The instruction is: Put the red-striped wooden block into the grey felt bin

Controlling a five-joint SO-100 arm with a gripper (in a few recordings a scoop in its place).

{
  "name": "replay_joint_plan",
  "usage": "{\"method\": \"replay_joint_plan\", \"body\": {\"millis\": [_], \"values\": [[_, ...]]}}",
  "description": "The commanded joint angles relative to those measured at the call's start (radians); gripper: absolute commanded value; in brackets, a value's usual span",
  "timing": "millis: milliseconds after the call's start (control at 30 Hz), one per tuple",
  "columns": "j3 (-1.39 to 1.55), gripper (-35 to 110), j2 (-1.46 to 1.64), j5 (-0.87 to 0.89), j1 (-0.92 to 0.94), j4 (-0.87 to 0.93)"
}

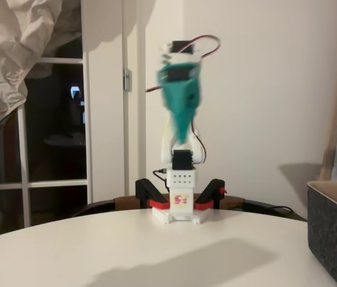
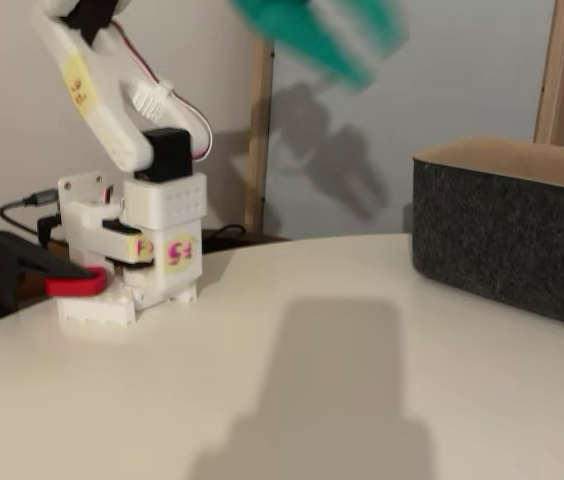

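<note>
My teal gripper is raised high above the white table, hanging point-down in front of the white arm and smeared by motion. Another fixed view has the gripper at the top edge, left of and above the grey felt bin. The blur hides whether the jaws are open or hold anything. The bin stands at the table's right edge, dark grey with a tan inner lining. The red-striped wooden block is out of view.
The arm's white base is held to the round white table by black and red clamps. A wooden post leans on the wall behind the bin. A window and draped cloth are at the left.
</note>
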Motion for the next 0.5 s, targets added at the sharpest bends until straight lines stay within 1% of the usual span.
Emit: {"method": "replay_joint_plan", "body": {"millis": [0,100,367,467], "values": [[0.144,3,0.067,0.009,0.146,0.008],[0.302,1,0.110,-0.005,0.229,-0.037],[0.627,0,0.299,0.048,0.399,-0.359],[0.710,0,0.426,0.074,0.437,-0.379]]}}
